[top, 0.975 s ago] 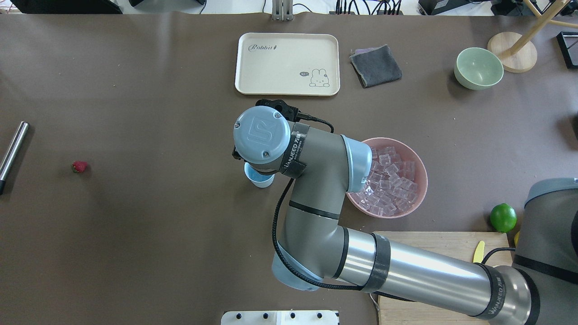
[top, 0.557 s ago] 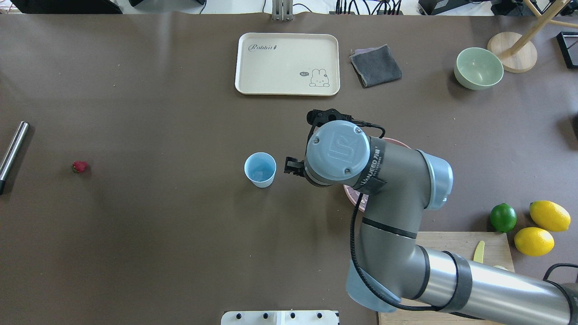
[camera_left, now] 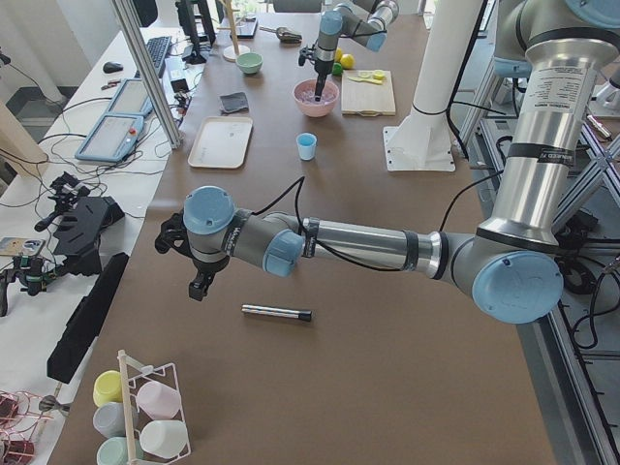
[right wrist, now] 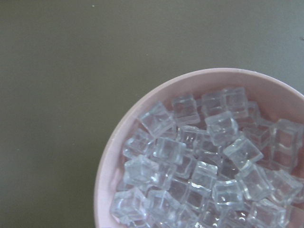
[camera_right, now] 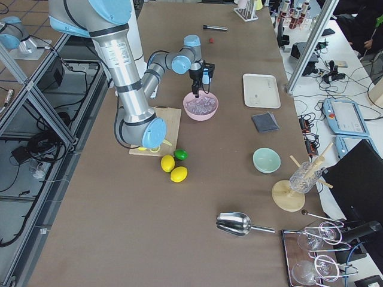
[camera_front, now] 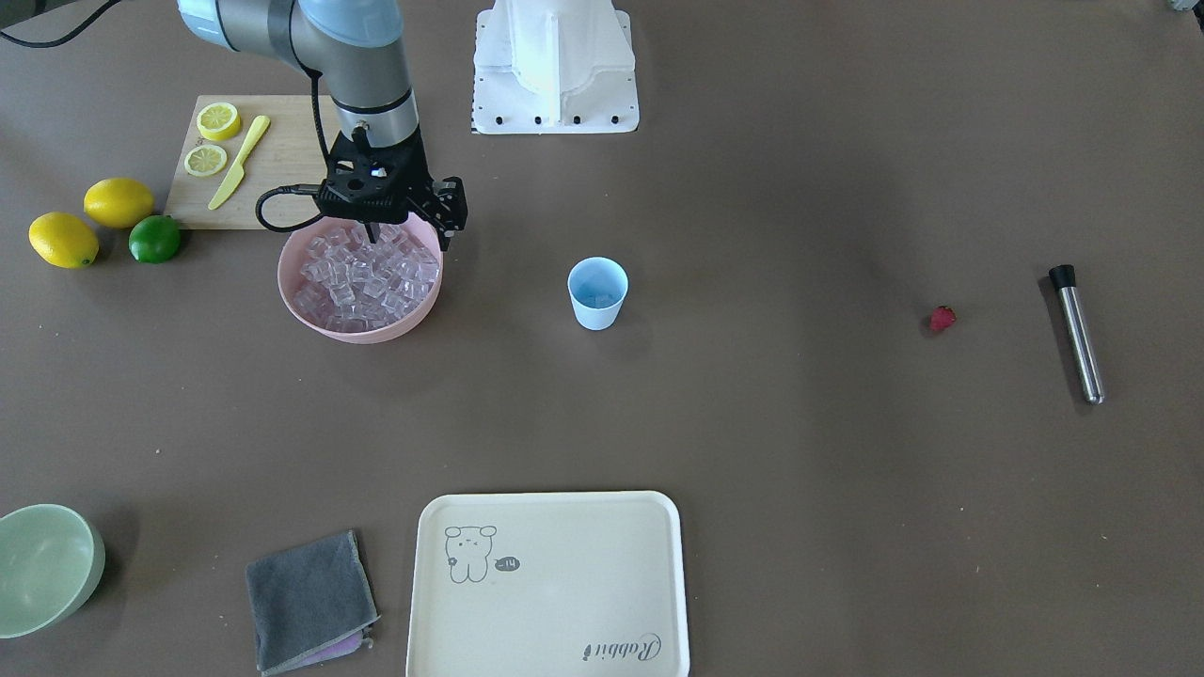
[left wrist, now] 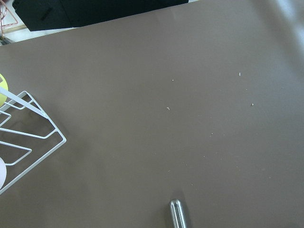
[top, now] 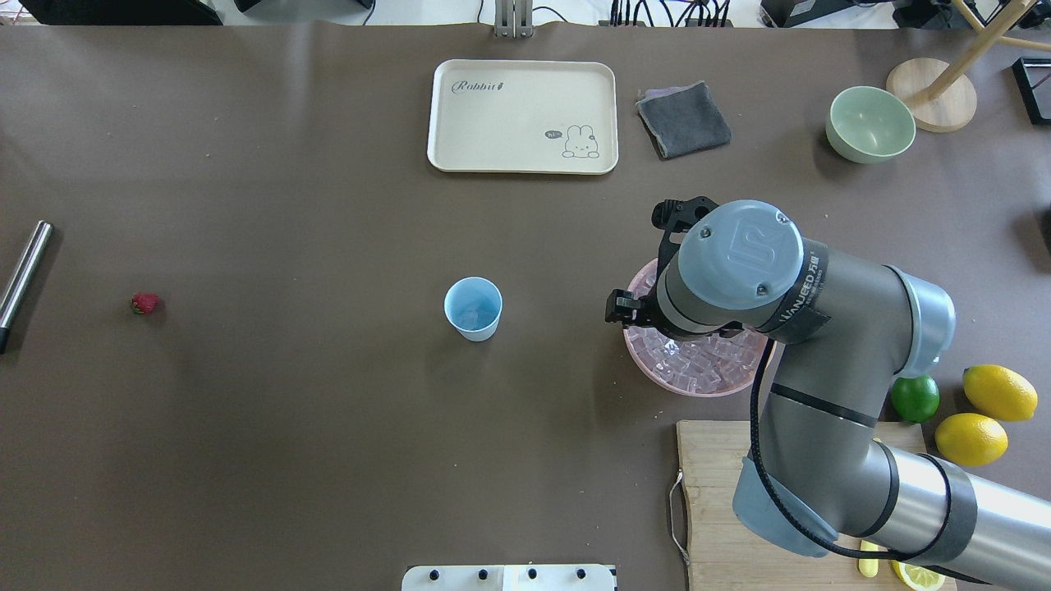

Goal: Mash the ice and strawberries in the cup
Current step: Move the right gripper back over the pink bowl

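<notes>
Glassy, faintly pink ice [right wrist: 204, 171] was heaped in the pink bowl [camera_front: 310, 315], over which the right gripper [camera_front: 374, 228] was hung, fingertips pointed down just above or among the cubes at the bowl's robot-side edge. Its jaws stood wide open, and no cube was held. The left gripper [camera_left: 197, 289] was seen only from the side, above the table [top: 287, 427] near the steel rod [camera_front: 1077, 334]. Its jaws were wide open too.

The cup [top: 472, 308] was stood upright in the middle of the table, well apart from the bowl, with what looked like one pale cube at its bottom. The strawberry [top: 144, 304] was left far out on the robot's left, near the rod.

The cubes were judged hard, light and slick, and likely to squirt out unless taken squarely across two flat faces. A loose cube on top of the heap would be the easier pick. The strawberry was judged soft and easily bruised, so a gentle hold across its middle would be wanted. The cup was judged light and easily tipped, best approached from straight above.

Bare table was seen all round the cup, and the path from bowl to cup was unobstructed. The tray [top: 521, 115] was set well beyond.
</notes>
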You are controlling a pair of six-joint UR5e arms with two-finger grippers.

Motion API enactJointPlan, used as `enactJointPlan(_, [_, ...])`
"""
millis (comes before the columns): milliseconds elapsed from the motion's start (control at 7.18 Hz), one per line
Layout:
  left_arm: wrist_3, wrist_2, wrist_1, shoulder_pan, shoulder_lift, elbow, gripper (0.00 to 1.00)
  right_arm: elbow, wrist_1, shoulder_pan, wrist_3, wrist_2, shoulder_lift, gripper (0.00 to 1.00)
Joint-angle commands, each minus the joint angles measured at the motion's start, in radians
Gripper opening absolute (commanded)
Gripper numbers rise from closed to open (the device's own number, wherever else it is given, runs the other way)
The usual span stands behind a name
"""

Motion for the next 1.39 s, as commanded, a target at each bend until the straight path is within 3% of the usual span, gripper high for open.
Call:
enactJointPlan(0, [0.000,-0.001,0.001,0.000,0.008,-0.013,0.99,0.010,-0.011,-0.002,0.065,0.007,-0.033,0.87])
enactJointPlan(279, [-0.003,-0.001,0.004,0.000,0.009,-0.024,0.99,0.013,-0.087,-0.028,0.077,0.003,-0.019,0.87])
enactJointPlan(557, [-0.003,-0.001,0.001,0.000,0.012,-0.025,0.99,0.005,-0.112,0.020,0.028,-0.019,0.009,0.86])
enactJointPlan(836, [-0.002,-0.013,0.000,0.000,0.031,-0.031,0.99,-0.056,-0.100,0.047,-0.075,-0.058,0.013,0.83])
enactJointPlan(975, [-0.003,-0.035,0.000,0.000,0.035,-0.038,0.99,-0.059,-0.095,0.060,-0.083,-0.065,0.014,0.76])
enactJointPlan(1253, [-0.003,-0.038,0.000,0.000,0.052,-0.054,0.99,-0.095,-0.062,0.092,-0.159,-0.056,0.014,0.75])
